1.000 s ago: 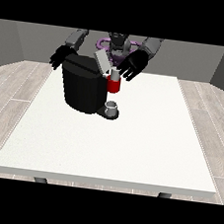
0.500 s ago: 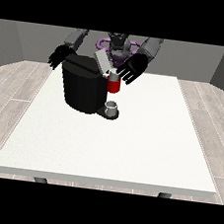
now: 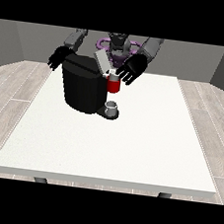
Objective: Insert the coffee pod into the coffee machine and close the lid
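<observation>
Bare room: grey walls (image 3: 13, 42), wood-plank floor (image 3: 12, 87), white table (image 3: 129, 146).

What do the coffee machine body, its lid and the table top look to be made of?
Coffee machine: probably matte black plastic, dark with no glints. Lid, raised: light grey, perhaps plastic or brushed metal; cannot tell which. Table: smooth white top, likely laminate or painted board, evenly lit without grain.

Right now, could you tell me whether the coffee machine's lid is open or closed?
Open: the grey lid stands tilted up above the black coffee machine, not lying flat on its top.
</observation>
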### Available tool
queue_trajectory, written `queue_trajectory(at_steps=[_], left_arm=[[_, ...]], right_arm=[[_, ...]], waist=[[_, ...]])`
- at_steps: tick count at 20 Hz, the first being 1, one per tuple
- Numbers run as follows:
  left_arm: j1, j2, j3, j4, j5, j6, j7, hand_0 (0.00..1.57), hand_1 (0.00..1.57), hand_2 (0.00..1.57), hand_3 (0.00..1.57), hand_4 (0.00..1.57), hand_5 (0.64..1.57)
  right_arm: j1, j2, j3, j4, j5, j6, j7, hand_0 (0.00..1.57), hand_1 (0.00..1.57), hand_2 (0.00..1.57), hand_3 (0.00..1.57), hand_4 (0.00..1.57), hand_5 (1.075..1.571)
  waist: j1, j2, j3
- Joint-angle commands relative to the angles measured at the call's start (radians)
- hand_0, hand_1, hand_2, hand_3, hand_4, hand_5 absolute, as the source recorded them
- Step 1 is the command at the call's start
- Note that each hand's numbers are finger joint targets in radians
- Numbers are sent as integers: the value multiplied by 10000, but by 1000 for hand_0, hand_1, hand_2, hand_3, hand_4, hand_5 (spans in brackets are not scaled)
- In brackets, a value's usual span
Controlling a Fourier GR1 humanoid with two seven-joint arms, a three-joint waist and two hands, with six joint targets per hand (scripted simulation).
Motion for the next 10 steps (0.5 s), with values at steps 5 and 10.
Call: queue_trajectory(at_steps=[5,10], left_arm=[[-83,193,72,98,-168,198,-242,1050,1050,1119,962,364,1571],[459,-34,-305,-35,-374,-29,-651,912,912,1022,865,363,1571]], right_arm=[[-170,74,99,-205,-31,-13,149,0,0,0,0,463,1571],[181,-301,-267,115,-190,291,-405,0,0,0,0,465,1571]], waist=[[-117,285,-8],[135,15,-6]])
